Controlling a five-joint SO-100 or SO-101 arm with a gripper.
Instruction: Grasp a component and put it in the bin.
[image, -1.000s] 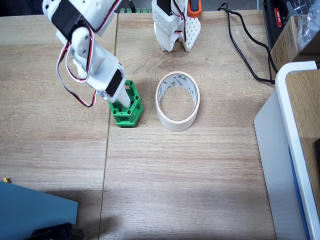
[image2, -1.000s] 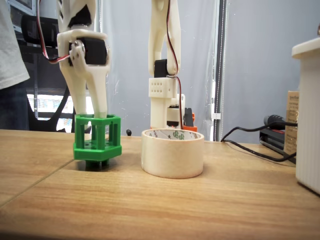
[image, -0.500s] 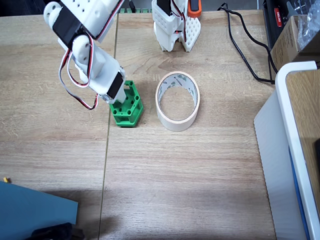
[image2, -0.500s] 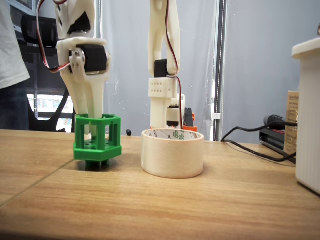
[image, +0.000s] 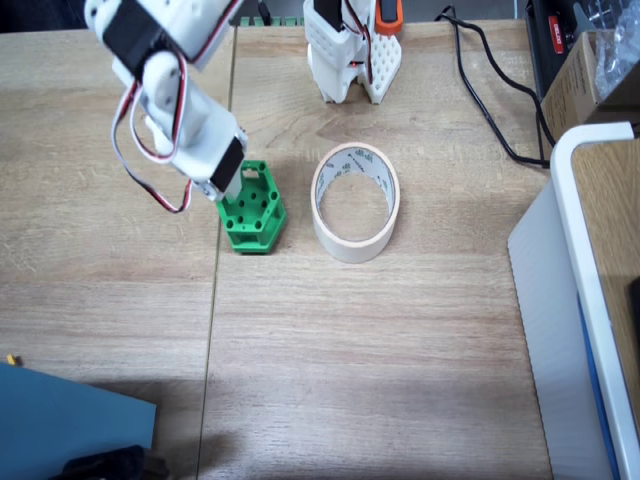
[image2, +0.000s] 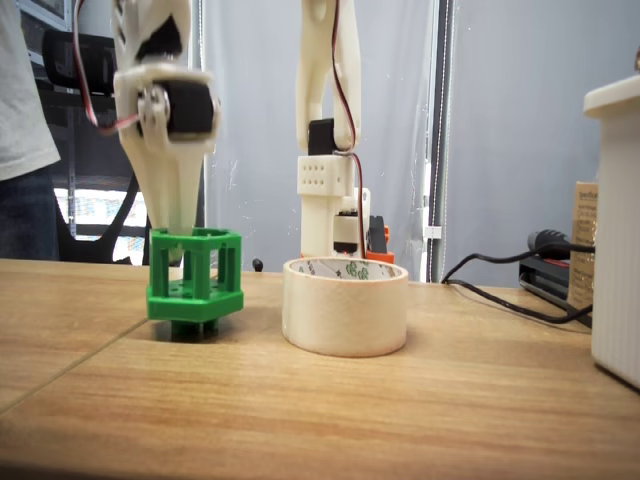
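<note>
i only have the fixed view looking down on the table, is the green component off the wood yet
observer: no, in a fixed view from table height the component stands upright on the table.
operator: how low is the hand
observer: the hand tapers down to the component's top rim; I cannot tell whether it grips.
operator: how tall is the bin next to it
observer: the bin stands tall, and its rim sits higher than the component's top, so the component's base would probably have to rise above that rim.
</note>
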